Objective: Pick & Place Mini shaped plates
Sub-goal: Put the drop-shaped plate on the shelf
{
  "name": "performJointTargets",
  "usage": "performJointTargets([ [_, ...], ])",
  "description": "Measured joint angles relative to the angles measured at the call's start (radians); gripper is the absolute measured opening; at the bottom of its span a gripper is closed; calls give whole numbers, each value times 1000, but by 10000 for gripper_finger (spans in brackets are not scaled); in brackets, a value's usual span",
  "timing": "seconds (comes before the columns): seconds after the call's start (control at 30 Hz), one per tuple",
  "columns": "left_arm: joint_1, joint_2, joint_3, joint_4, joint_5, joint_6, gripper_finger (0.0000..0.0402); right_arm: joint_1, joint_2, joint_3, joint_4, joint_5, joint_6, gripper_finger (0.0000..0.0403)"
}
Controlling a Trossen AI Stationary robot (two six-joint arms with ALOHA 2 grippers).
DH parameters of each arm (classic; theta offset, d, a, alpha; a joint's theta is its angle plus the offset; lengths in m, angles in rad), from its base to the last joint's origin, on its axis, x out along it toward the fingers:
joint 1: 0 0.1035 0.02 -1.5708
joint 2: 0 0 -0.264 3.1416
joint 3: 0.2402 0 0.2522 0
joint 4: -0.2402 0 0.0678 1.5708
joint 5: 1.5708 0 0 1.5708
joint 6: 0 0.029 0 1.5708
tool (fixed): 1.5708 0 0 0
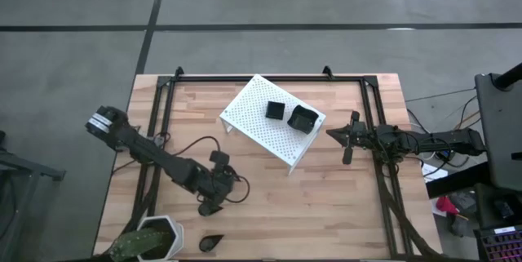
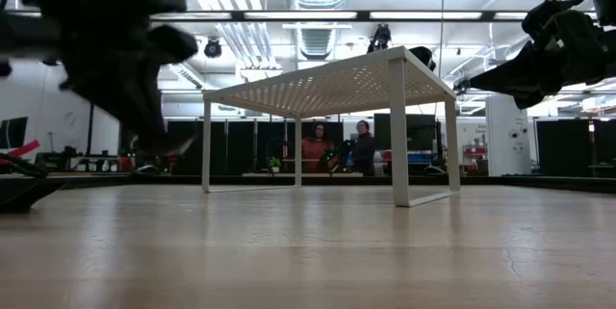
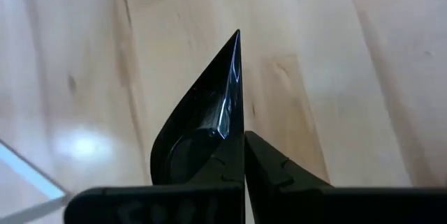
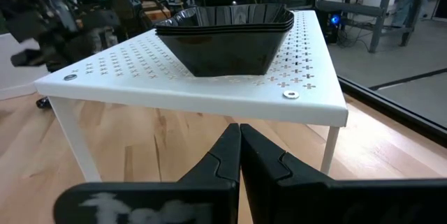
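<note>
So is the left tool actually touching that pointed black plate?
Touching. In the left wrist view the left tool is shut on the pointed black plate, whose rim is pinched between the fingers above the table.

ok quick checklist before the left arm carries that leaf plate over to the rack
1. Left pincer shut on the leaf plate: ok, the plate stands on edge between the fingers in the left wrist view.
2. Plate lifted off the table: cannot tell.
3. Free space on the white rack: ok, only the small square plate and the stack of wavy-rimmed plates sit on it, at the end nearer the right arm.
4. Right pincer out of the way: not ok, it is shut and sits close beside the rack by the stack.
5. Other leaf plate beside the plant pot: ok, not under the left arm.
</note>
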Motion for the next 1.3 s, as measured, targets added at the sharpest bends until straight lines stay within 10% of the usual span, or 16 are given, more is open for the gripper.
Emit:
performJointTargets([
  [0.57,308,-153,232,-265,24,283,0,0,0,0,0,0,0,8],
  [1.3,691,62,616,-428,257,605,0,0,0,0,0,0,0,8],
])
